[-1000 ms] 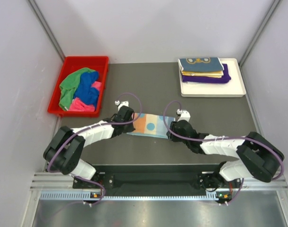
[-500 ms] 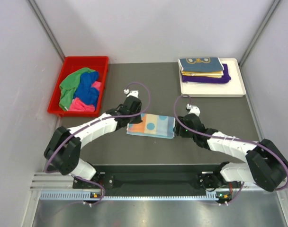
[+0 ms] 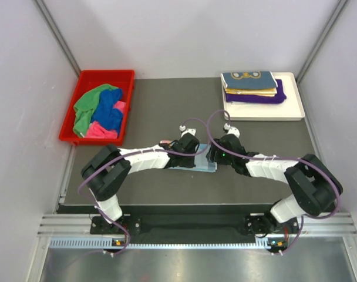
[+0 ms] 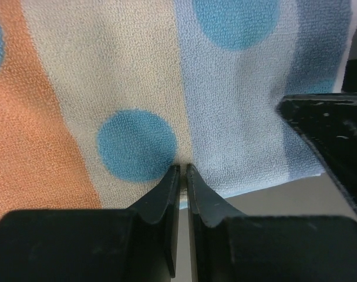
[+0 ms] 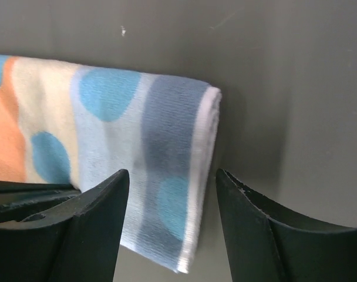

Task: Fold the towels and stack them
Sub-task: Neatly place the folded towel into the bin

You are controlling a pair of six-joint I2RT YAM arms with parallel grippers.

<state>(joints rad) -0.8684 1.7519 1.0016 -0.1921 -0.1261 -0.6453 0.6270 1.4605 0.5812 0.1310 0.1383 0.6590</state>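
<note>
Tabletop (image 3: 167,106) seen from above, with a small folded dotted towel (image 3: 203,166) at its centre, striped orange, cream and pale blue with teal dots. The left gripper (image 3: 188,144) comes in from 9 o'clock. Its fingers (image 4: 161,200) are pressed together with their tips at the towel's near edge, and it cannot be told whether cloth is caught between them. The right gripper (image 3: 218,154) comes in from 3 o'clock, with its fingers (image 5: 90,235) spread wide either side of the towel's folded end.

At 10 o'clock from the towel, a red bin (image 3: 105,73) holds loose towels (image 3: 99,108) in green, blue and pink. At 2 o'clock, a white tray (image 3: 263,113) carries a stack of folded towels (image 3: 252,85): navy on top, then yellow, then purple.

The step appears to be securing the fold before it goes to the stack. It would go best if the right fingers closed over every layer at the folded end while the left held the cloth flat.

From above, the grippers cover most of the dotted towel. Its layer count and far edge are not visible, and neither is whatever lies deeper in the bin.
</note>
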